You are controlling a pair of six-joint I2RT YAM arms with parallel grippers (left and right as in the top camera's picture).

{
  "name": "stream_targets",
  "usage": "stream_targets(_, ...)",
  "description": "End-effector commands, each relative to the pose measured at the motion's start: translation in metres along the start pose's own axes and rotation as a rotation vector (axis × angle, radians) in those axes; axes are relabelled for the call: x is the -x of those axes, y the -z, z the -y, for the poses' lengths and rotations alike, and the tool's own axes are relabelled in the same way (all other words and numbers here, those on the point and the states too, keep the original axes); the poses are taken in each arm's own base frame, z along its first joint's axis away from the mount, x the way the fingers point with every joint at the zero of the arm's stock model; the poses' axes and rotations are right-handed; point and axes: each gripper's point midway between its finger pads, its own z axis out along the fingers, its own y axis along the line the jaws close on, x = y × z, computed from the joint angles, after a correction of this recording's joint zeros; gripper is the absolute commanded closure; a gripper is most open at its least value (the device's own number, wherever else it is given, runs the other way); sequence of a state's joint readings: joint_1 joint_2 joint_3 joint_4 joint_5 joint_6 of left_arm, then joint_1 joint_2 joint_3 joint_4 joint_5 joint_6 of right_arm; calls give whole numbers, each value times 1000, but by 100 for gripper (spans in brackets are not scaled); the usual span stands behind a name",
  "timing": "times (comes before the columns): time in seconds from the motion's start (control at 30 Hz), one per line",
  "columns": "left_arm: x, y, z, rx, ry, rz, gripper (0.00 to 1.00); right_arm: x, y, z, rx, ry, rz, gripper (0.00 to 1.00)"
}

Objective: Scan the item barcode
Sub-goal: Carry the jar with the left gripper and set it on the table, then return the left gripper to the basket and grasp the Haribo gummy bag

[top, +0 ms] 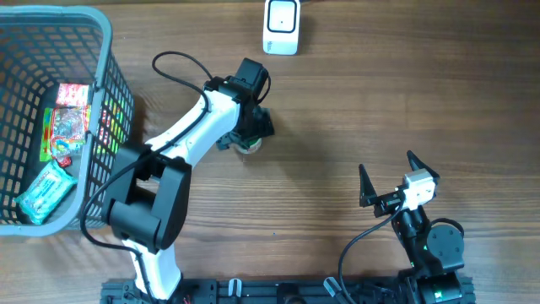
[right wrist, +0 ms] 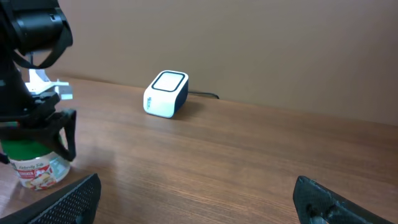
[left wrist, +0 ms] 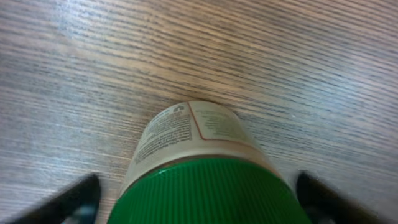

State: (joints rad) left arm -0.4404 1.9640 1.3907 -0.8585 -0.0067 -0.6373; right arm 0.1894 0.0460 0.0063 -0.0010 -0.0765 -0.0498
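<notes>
The item is a small jar [left wrist: 199, 140] with a ribbed green lid and a cream printed label, standing upright on the wooden table. My left gripper [left wrist: 199, 202] straddles it from above, open, its black fingers [left wrist: 71, 200] set a little off the lid on both sides. From overhead the jar [top: 249, 147] is mostly hidden under that gripper [top: 251, 135]. The white barcode scanner [top: 281, 25] sits at the table's far edge. The right wrist view shows the jar [right wrist: 34, 167] far left and the scanner [right wrist: 166, 93] beyond. My right gripper [top: 386, 165] stands open and holds nothing.
A grey plastic basket [top: 105, 80] at the far left holds several packaged snacks [top: 67, 118]. The scanner's cable [right wrist: 205, 94] runs off behind it. Bare wood lies between the jar and the scanner.
</notes>
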Motion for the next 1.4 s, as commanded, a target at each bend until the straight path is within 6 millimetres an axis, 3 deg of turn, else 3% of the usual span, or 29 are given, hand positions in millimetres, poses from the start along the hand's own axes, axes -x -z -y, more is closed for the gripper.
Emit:
stream_targets(0.0, 1, 7, 6, -26, -3, 9, 0, 1, 0, 1, -7, 3, 3, 0)
stream_targets(0.13, 7, 40, 11, -79, -4, 71, 0, 1, 0, 1, -7, 3, 3, 0)
stream_targets(0.27, 7, 96, 10, -152, -8, 157, 0, 1, 0, 1, -7, 3, 3, 0)
stream_targets(0.43, 3, 151, 5, -226, -37, 255, 0, 1, 0, 1, -7, 3, 3, 0)
stream_targets(0.67, 15, 214, -15, -218, -111, 491, 0, 1, 0, 1, -7, 3, 3, 0)
stream_targets(0.77, 35, 271, -19, -263, -97, 729, 0, 1, 0, 1, -7, 3, 3, 0)
stream_targets(0.9, 46, 321, -31, -273, -82, 930, 0, 1, 0, 1, -7, 3, 3, 0)
stream_targets(0.97, 57, 339, -53, -177, -19, 1028, 0, 1, 0, 1, -7, 3, 3, 0)
stream_targets(1.1, 78, 355, -125, -22, 175, 1101, 0, 1, 0, 1, -7, 3, 3, 0)
stream_targets(1.17, 83, 360, -155, 11, 249, 1113, 0, 1, 0, 1, -7, 3, 3, 0)
stream_targets(1.23, 84, 369, -202, 63, 405, 1142, 0, 1, 0, 1, -7, 3, 3, 0)
stream_targets(1.37, 84, 372, -256, 23, 629, 1150, 0, 1, 0, 1, -7, 3, 3, 0)
